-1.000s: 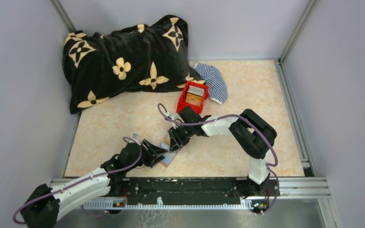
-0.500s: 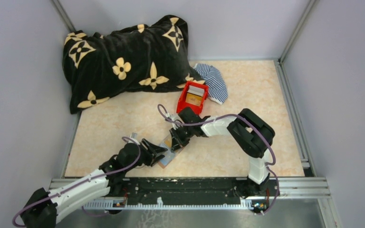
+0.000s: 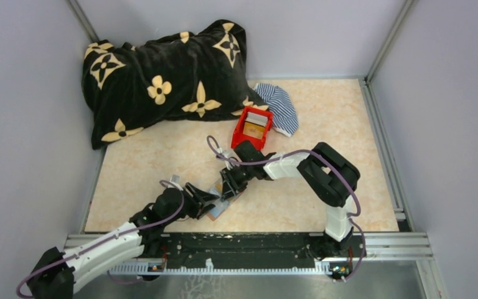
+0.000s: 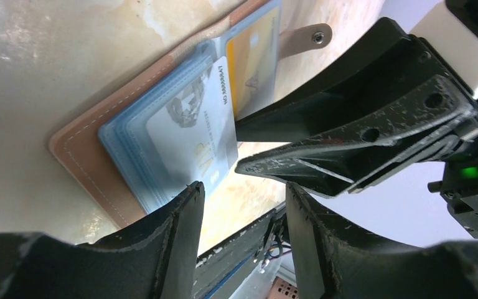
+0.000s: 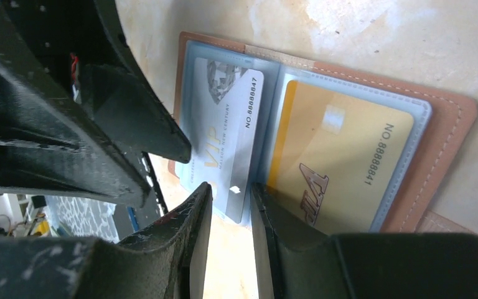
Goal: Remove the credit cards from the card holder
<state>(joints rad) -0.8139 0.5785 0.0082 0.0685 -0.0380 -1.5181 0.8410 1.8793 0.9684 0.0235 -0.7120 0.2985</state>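
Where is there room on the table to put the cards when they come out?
Bare table lies right of the red box and striped cloth, out to the right edge. More lies left, below the black blanket. It is crowded at front middle, where the left gripper and right gripper meet over the card holder.

Soft, even overhead light in the top view, shadows faint; wrist views bright, glare whitening the counter [image 4: 68, 50]; the right claw [image 5: 230, 192] looms dark, slightly blurred.

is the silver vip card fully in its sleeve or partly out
Partly out: the silver card sticks past its sleeve in the card holder, its end at the right gripper.
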